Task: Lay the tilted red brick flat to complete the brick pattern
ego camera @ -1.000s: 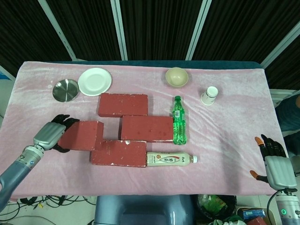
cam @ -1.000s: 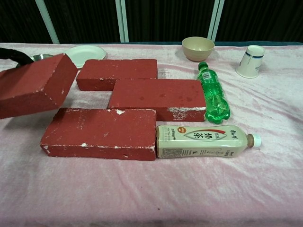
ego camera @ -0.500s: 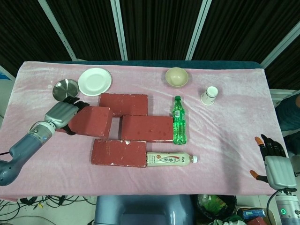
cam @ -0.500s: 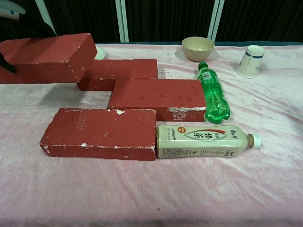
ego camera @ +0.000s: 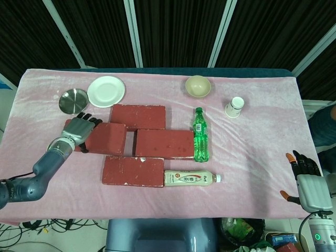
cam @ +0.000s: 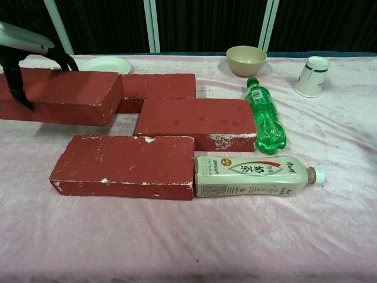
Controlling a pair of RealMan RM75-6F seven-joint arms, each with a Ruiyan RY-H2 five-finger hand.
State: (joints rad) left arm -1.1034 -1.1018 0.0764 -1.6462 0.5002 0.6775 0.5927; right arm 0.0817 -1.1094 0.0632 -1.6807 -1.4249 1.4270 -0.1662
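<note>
My left hand (ego camera: 79, 129) grips the left end of the red brick (ego camera: 106, 138), fingers over its top. That brick lies nearly level in the gap left of the middle brick (ego camera: 164, 143), in front of the back brick (ego camera: 137, 116) and behind the front brick (ego camera: 133, 170). In the chest view the held brick (cam: 62, 97) sits low over the cloth beside the middle brick (cam: 197, 121), with my left hand (cam: 23, 52) on its far left; whether it touches the cloth I cannot tell. My right hand (ego camera: 307, 184) hangs off the table's right front corner, fingers apart, holding nothing.
A green bottle (ego camera: 200, 134) lies along the middle brick's right end. A tea bottle (ego camera: 190, 178) lies against the front brick's right end. At the back stand a steel dish (ego camera: 73, 101), a white plate (ego camera: 106, 91), a bowl (ego camera: 198, 85) and a paper cup (ego camera: 234, 106).
My left hand has carried the brick up off the front-left, back toward the gap, then lowered it and levelled it out. The right hand has not moved.
</note>
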